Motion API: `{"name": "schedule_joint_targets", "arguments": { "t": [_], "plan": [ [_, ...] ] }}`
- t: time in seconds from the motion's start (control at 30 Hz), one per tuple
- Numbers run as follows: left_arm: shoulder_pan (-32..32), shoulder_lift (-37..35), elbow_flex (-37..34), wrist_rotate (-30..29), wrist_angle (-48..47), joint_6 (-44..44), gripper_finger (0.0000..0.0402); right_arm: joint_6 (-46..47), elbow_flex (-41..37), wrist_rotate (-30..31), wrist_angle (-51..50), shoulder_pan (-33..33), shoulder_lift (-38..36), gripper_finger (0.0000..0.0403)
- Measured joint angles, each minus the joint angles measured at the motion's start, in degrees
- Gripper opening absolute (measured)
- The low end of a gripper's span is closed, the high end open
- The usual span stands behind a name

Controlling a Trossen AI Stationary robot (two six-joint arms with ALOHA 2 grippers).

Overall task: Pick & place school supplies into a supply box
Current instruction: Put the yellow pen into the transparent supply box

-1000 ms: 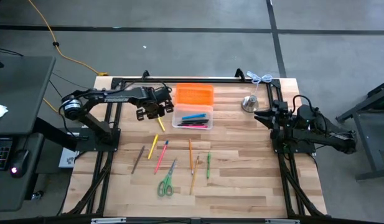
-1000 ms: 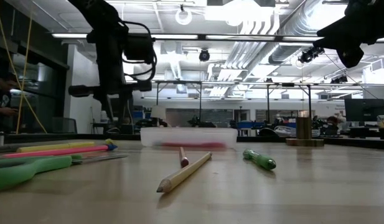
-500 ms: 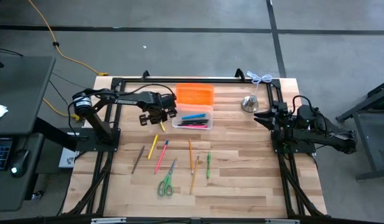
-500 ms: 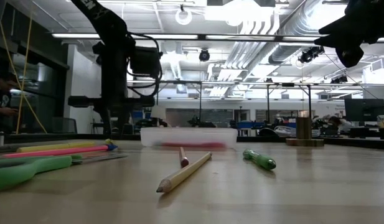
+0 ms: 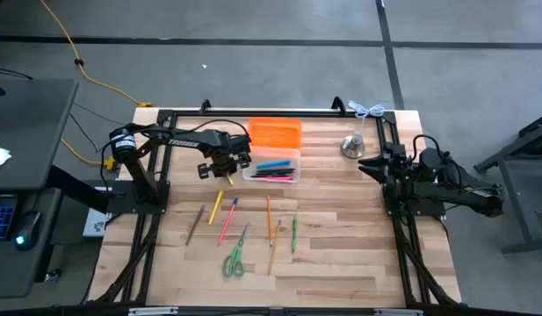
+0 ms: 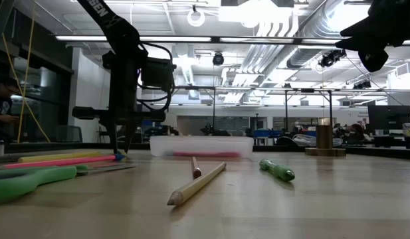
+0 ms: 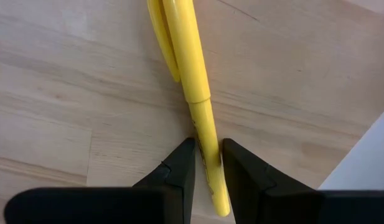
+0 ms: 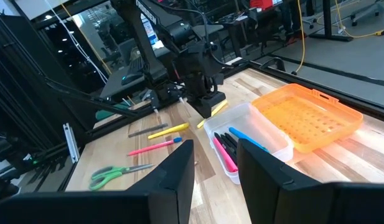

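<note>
A yellow pen (image 7: 187, 62) with a clip lies on the wood by the left near corner of the clear supply box (image 5: 272, 168). The box's orange lid (image 5: 274, 133) is folded open behind it, and blue, pink and dark pens lie inside. My left gripper (image 7: 208, 146) (image 5: 224, 168) (image 6: 121, 151) is down at the table, part open around this pen. A dark pencil (image 5: 194, 225), another yellow pen (image 5: 216, 208), a pink pen (image 5: 227, 219), an orange pencil (image 5: 269, 216), a green marker (image 5: 294, 233) and green scissors (image 5: 234, 255) lie flat nearer me. My right gripper (image 8: 215, 146) (image 5: 369, 165) hangs open above the table's right side. My left gripper has the yellow pen's plain barrel (image 7: 203, 127), near the end away from the clip, between its two fingertips (image 7: 182, 165). The fingers come from above, pointing down, and lie across the pen. The pen lies flat on the table with its clip end reaching out past the fingers.
A silvery bell-like object (image 5: 353, 145) stands to the right of the box, near my right arm. A wooden pencil (image 5: 274, 247) lies among the loose supplies. The black frame (image 5: 253, 112) runs along the table's far edge. People and benches show in the room behind.
My left gripper has moved down, from above the table to the tabletop beside the box's left near corner, onto the yellow pen. The pen has stayed where it lay.
</note>
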Motion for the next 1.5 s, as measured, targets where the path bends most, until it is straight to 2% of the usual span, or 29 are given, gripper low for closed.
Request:
{"name": "schedule_joint_targets", "arguments": {
  "t": [0.57,0.9,1.27,1.5],
  "plan": [
    [-0.09,0.15,-0.10,-3.02,0.04,0.00,0.0108,0.00,0.00,-0.34,0.00,0.00,0.00,0.0099],
    [-0.09,0.13,-0.10,-4.11,0.27,0.38,0.0014,0.00,0.00,-0.50,-0.02,-0.01,0.00,0.0099],
    [-0.09,-0.17,0.31,-4.72,0.41,3.50,0.0018,0.00,0.00,-0.50,0.00,-0.02,0.00,0.0099],
    [-0.24,-1.11,3.43,-9.60,-3.38,5.83,0.0013,0.00,0.00,-0.52,-0.02,-0.01,0.00,0.0099]
  ]
}}
